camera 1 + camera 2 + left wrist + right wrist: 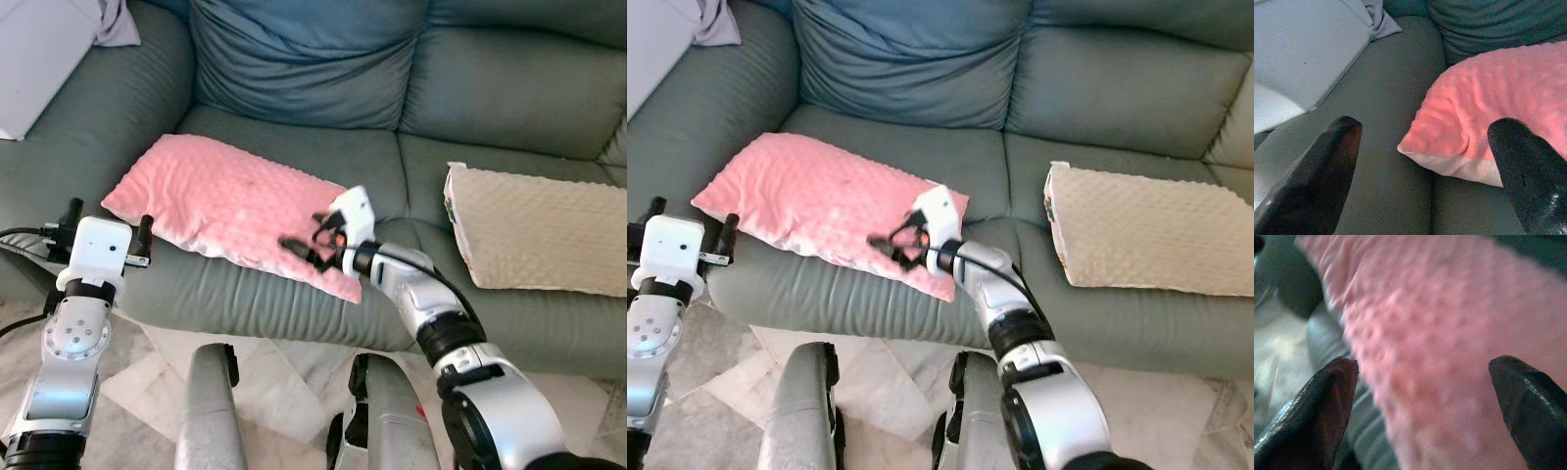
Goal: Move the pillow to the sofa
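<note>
A pink dimpled pillow (211, 196) lies flat on the left seat of the grey-green sofa (323, 152). My right gripper (302, 241) hovers open over the pillow's near right corner, its fingers spread above the pink fabric (1440, 333) and touching nothing that I can make out. My left gripper (111, 212) stands open at the sofa's front edge, just off the pillow's left corner (1449, 142), with nothing between its fingers (1327, 166).
A beige dimpled pillow (544, 230) lies on the right seat. A blue-grey back cushion (304, 59) leans behind the pink pillow. A white panel (39, 49) and a pale cloth (118, 24) rest on the left armrest. Tiled floor (157, 367) lies below.
</note>
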Controlling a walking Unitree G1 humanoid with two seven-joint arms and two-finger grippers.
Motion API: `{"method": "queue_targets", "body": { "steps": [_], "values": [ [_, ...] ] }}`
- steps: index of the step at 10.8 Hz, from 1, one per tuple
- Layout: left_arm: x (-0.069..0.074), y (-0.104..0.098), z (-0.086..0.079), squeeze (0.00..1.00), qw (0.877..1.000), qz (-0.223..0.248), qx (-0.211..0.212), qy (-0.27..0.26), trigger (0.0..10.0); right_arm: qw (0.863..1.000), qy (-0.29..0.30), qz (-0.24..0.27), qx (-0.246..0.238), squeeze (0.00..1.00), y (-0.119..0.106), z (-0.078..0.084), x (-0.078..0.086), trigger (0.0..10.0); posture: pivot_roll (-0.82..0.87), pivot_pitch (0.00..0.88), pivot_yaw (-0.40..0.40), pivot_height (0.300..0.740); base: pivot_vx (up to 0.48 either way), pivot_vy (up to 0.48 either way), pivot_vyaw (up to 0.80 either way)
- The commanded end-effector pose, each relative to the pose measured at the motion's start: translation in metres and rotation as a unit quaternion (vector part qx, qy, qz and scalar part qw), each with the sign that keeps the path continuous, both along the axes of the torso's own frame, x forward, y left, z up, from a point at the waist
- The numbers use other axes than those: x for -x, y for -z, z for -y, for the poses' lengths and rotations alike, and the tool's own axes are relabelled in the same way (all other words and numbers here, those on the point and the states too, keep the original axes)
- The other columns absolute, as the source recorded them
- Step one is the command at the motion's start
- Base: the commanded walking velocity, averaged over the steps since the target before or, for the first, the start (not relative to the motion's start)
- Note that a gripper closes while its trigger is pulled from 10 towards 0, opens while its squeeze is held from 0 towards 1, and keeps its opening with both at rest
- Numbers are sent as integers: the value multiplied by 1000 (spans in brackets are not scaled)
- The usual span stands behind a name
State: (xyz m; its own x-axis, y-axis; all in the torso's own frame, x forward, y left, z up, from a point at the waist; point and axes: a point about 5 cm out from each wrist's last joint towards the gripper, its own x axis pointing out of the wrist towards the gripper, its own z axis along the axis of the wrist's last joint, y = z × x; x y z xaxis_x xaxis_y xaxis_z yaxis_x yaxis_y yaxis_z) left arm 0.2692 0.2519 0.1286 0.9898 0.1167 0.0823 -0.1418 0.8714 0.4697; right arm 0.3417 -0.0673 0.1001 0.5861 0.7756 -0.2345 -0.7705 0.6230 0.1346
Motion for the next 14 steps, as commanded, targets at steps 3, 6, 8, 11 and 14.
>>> {"method": "queue_targets", "body": {
  "steps": [3, 6, 8, 11, 14],
  "values": [
    [0, 1, 2, 0, 1000, -13, 10, -1, 10000, 995, -18, -64, 73, 1000, 30, 30, 16, 10000, 69, 105, -66, 597, 0, 0, 0],
    [0, 4, 3, 0, 1000, -24, 17, -4, 10000, 988, 21, -50, 146, 1000, 38, 68, 16, 10000, 69, 106, -61, 597, 0, 0, 0],
    [0, 5, 2, 0, 999, -28, 18, -5, 10000, 983, 65, -46, 166, 1000, 39, 79, 10, 10000, 75, 104, -58, 597, 0, 0, 0],
    [3, 6, -2, 0, 999, -36, 17, -10, 10000, 972, 155, -53, 168, 1000, 44, 98, 5, 10000, 90, 104, -57, 597, 0, 0, 0],
    [2, 5, -5, 0, 999, -37, 13, -14, 10000, 959, 210, -49, 186, 1000, 44, 112, 1, 10000, 97, 103, -57, 597, 0, 0, 0]
  ]
}}
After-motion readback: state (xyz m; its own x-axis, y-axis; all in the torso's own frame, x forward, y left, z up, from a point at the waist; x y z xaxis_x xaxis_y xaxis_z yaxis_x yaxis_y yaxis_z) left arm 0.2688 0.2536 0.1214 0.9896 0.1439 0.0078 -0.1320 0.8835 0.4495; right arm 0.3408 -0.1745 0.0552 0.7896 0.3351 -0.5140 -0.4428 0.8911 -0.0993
